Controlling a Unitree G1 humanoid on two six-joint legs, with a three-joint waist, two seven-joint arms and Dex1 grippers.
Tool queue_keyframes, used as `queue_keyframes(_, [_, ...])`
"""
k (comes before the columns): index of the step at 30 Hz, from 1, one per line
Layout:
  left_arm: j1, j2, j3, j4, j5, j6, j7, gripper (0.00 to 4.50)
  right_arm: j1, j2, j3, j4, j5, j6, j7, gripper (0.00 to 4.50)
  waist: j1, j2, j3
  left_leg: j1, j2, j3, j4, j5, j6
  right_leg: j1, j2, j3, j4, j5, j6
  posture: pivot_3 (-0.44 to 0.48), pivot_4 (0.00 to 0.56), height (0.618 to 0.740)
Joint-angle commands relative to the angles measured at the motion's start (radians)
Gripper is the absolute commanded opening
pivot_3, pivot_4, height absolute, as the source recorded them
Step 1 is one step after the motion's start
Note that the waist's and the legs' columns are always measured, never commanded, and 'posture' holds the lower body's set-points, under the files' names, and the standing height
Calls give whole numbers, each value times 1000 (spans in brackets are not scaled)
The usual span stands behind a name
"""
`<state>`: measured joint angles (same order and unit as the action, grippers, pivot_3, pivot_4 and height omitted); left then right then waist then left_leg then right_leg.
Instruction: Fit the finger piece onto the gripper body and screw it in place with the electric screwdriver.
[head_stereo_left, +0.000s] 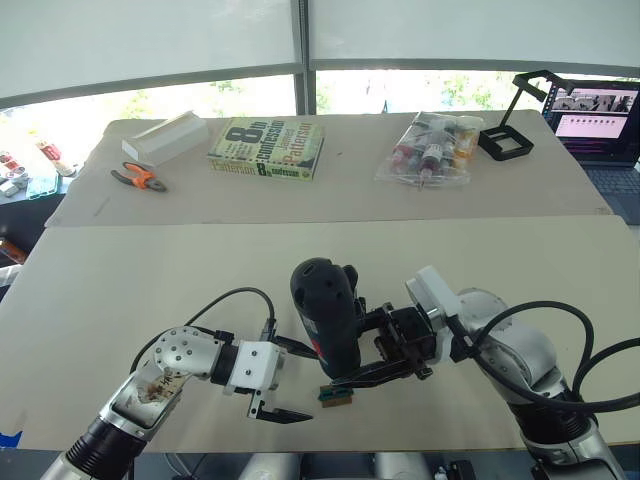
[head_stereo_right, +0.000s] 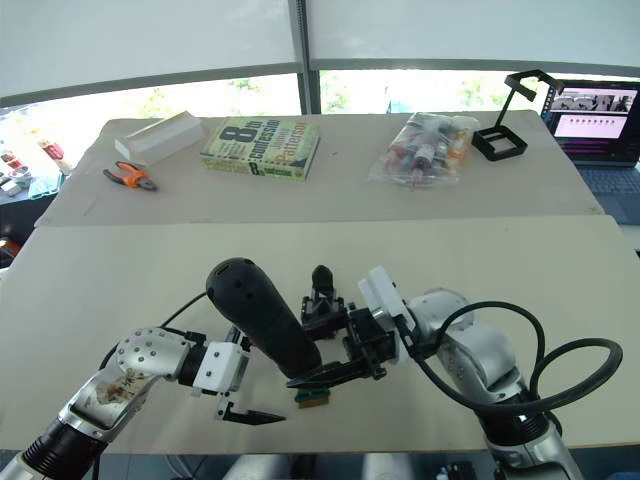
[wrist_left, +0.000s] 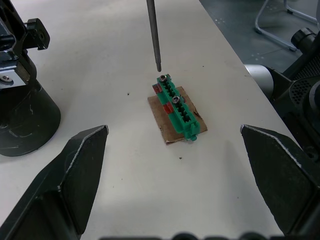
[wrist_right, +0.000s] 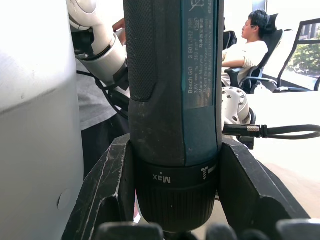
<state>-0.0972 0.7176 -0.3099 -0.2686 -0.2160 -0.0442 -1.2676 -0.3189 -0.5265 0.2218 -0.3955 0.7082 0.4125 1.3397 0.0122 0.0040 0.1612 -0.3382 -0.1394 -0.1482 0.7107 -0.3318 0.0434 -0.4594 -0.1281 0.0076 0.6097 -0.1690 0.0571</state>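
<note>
Black, thick electric screwdriver (wrist_right: 172, 100) stands clamped in the right gripper (wrist_right: 175, 200); left gripper (wrist_left: 175, 190) gapes empty.

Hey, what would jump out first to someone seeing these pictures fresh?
The thick black pen-shaped electric screwdriver, clamped in the right gripper at the near table edge, its silver bit poised above a small green-and-brown block. Beside it, the left gripper hangs with jaws wide open.

My right pincer (wrist_right: 170, 200), black, clasps the black and dark-teal electric screwdriver (head_stereo_left: 325, 310) with white lettering. Its silver bit (wrist_left: 153, 32) hangs over a green block (wrist_left: 177, 107) on brown card. The bench (head_stereo_left: 120, 290) is beige.
</note>
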Motion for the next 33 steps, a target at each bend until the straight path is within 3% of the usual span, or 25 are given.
queue_keyframes(1, [-4,-1,-3,-14,-4,-9,1,4500,-13,10,-14,-41,18,-21,-1,1879,0,0,0,0,0,0,0,0,0,0,0,0,0,0,0,0,150,740])
queue_keyframes(33, [-15,-3,-2,-4,-3,-12,0,4500,-4,12,-10,-44,10,-15,4,1879,0,0,0,0,0,0,0,0,0,0,0,0,0,0,0,0,150,740])
